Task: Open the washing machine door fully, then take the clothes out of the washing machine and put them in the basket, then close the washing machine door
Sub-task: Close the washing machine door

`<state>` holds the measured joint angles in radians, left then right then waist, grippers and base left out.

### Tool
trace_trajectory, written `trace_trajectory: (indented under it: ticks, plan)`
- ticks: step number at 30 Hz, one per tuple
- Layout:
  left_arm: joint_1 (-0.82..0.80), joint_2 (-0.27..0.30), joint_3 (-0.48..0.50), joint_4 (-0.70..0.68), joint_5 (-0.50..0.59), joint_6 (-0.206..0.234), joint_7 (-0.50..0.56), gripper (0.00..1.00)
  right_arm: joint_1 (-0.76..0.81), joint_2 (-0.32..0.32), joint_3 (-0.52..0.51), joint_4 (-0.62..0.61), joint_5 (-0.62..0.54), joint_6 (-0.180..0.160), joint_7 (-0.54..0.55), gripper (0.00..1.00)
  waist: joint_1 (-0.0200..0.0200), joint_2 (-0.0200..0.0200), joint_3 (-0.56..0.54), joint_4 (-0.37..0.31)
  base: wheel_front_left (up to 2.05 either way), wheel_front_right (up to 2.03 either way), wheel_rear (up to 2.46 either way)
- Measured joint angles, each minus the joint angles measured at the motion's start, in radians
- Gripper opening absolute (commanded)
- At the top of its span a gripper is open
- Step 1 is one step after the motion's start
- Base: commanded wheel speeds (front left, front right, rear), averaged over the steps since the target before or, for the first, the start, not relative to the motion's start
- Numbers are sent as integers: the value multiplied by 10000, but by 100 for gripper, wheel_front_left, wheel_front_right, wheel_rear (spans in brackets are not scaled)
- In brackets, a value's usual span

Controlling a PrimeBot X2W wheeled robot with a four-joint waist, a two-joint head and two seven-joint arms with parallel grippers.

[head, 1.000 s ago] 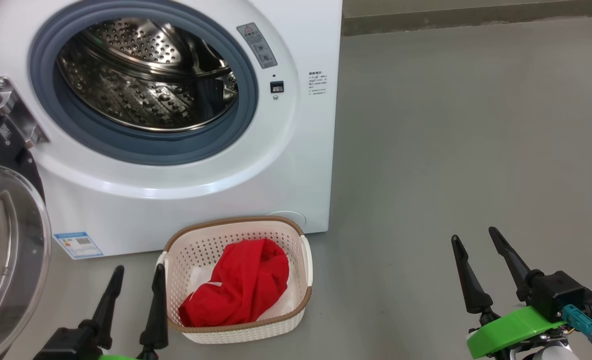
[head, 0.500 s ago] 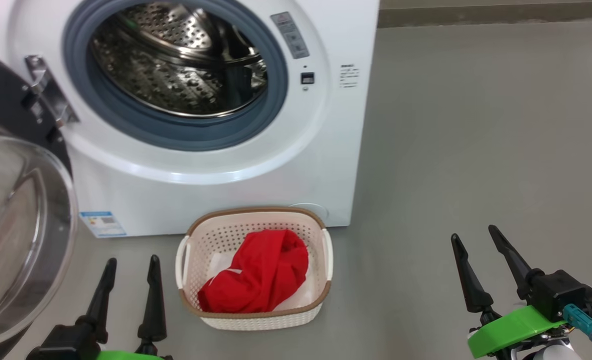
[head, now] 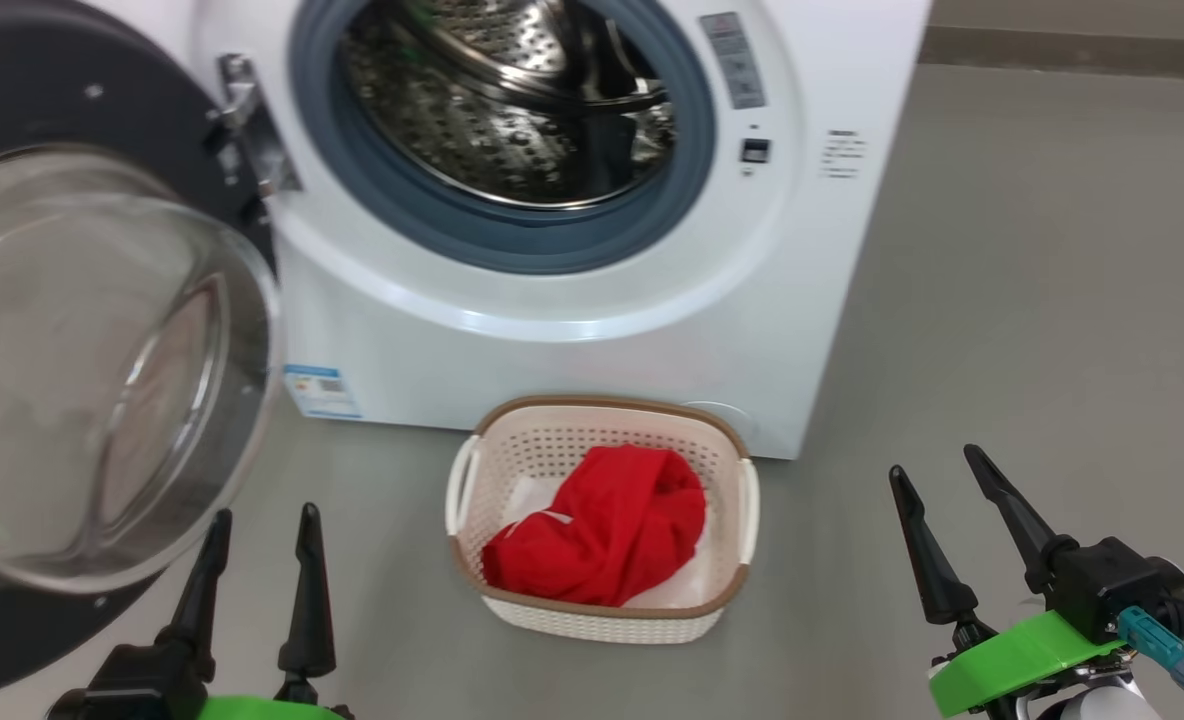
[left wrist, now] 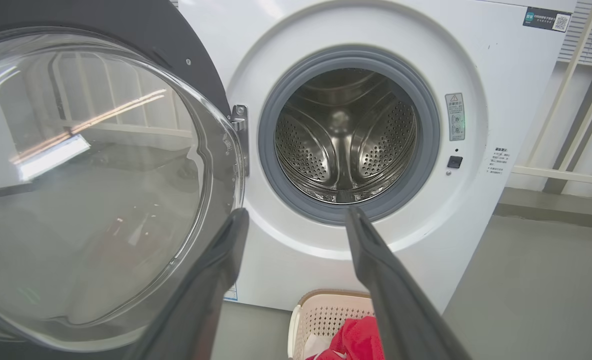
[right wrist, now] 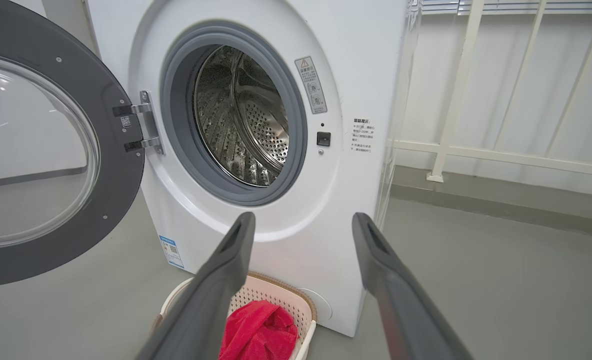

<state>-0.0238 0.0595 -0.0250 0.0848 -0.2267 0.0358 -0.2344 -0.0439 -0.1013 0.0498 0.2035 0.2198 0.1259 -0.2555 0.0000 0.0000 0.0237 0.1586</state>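
The white washing machine [head: 592, 340] stands with its door [head: 92, 360] swung wide to the left, the glass bowl bulging toward me. Its steel drum [left wrist: 346, 140] looks bare inside. On the floor in front sits the basket [head: 602, 615] with the red clothes [head: 602, 530] piled in it. My left gripper [head: 262, 520] is open at the lower left, just below the door's glass and left of the basket. My right gripper [head: 937, 465] is open at the lower right, over bare floor right of the basket. Neither holds anything.
Grey floor [head: 1032, 280] stretches to the right of the machine. A white railing [right wrist: 501, 150] and a low kerb run behind it. The open door [right wrist: 36, 160] takes up the space left of the machine.
The head camera has turned left, so the machine, door and basket have shifted right in the picture. Both grippers stay open at the same spots in view.
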Motion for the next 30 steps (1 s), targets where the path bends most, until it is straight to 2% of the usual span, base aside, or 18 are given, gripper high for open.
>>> trace_trajectory:
  ticks: [5, 15, 30]
  plan:
    - [62, 44, 13, -102, 2, 182, 56, 100, -7, -38, 121, -58, 46, 0, 0, 100, 0, 0, -36, 744, 0, 0, 0]
    - [205, 102, 25, -169, -12, 443, 232, 100, -14, 6, 272, -69, 86, 0, 0, 100, 0, 0, -108, 1779, 0, 0, 0]
    - [251, 201, 67, -255, 176, 857, 299, 100, -16, 67, 301, -75, 86, 0, 0, 100, 0, 0, -71, 2515, 0, 0, 0]
